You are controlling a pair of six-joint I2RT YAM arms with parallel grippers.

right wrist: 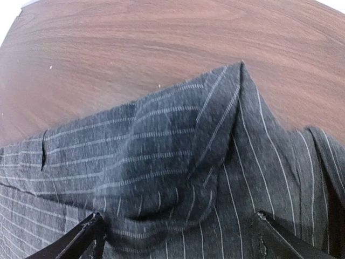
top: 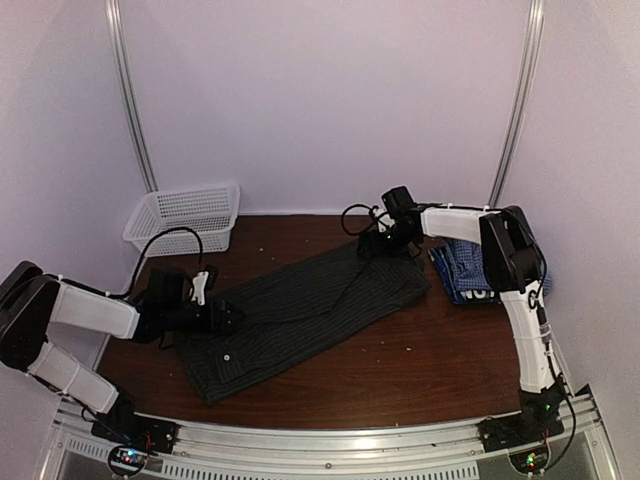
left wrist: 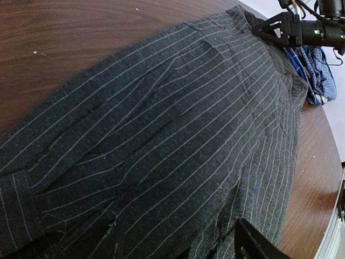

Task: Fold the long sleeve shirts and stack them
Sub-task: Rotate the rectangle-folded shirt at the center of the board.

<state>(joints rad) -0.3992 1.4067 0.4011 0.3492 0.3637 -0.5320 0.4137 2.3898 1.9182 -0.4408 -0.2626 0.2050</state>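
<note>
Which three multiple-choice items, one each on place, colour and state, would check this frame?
1. Where is the white basket? A: far left of the table. B: near right edge. C: on the shirt.
2. What colour is the spread shirt? A: red. B: black, light pinstripes. C: yellow.
3. How is the right gripper? A: shut on the basket. B: open over the shirt's end. C: out of view.
Key: A, the top view shows it there; B, both wrist views show it; B, its fingers stand wide apart with cloth between.

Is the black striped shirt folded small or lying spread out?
Spread long: the black striped shirt lies flat in one diagonal band, no compact fold.
</note>
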